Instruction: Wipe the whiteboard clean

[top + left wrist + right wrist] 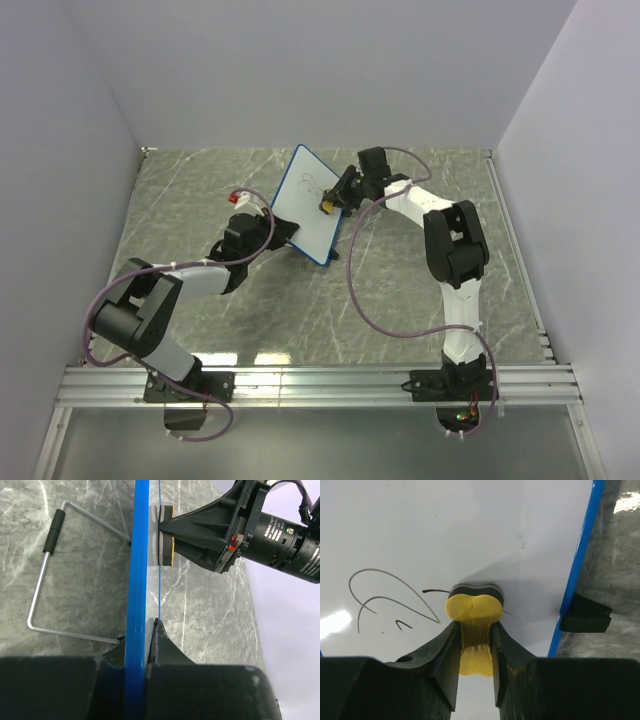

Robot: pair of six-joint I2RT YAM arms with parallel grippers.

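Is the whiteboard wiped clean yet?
No, not clean. Black lines show on the whiteboard left of the yellow eraser.

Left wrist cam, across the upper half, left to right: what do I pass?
wire stand → whiteboard, seen edge-on as its blue frame → eraser against the board's face → right gripper holding the eraser

Two black-and-white arms trailing mauve cables (353,285)
The left arm (150,315) and right arm (455,250) pair black joints with white links; the right gripper (475,630) has black wedge fingers; its wrist motor (280,532) carries white print.
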